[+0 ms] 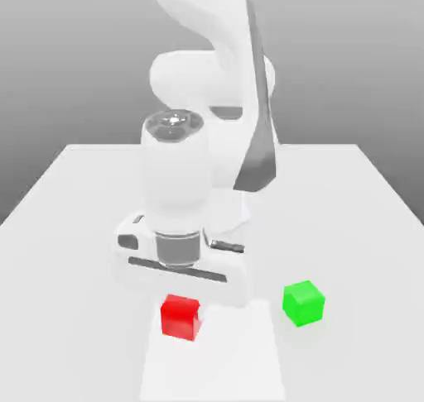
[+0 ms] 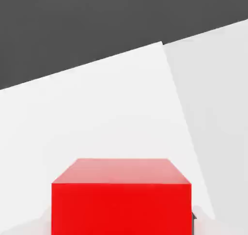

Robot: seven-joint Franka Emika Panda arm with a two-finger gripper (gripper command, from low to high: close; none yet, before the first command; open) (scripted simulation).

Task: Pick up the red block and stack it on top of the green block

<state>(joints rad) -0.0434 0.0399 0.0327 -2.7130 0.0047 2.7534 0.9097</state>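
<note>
Surface: a plain white surface (image 1: pixel 74 193) is stretching out under everything, matte and bare of pattern, with a slightly brighter strip running toward the camera beneath the red block in the exterior view.
Room: a flat grey backdrop is sitting behind the surface in the exterior view; in the hand view it is reading as dark grey beyond the surface's far edge.
Writing: nothing readable is turning up on the arm, the blocks or the surface, and no brand marks are showing.
Arm: the white arm (image 1: pixel 211 53) is bending down over the middle of the surface, its hand hanging low just behind the red block.
Tool: the tool (image 1: pixel 184 297) is coming in right at the red block, but I cannot tell how its fingers are standing; the hand's body is covering them in the exterior view.
Red block: the red block (image 1: pixel 181 316) is sitting on the surface directly below the hand, toward the exterior view's left; in the hand view it is looming large and close (image 2: pixel 121 200), top face and one side face showing.
Green block: the green block (image 1: pixel 303 302) is resting on the surface, apart from the red block, toward the exterior view's right.
</note>
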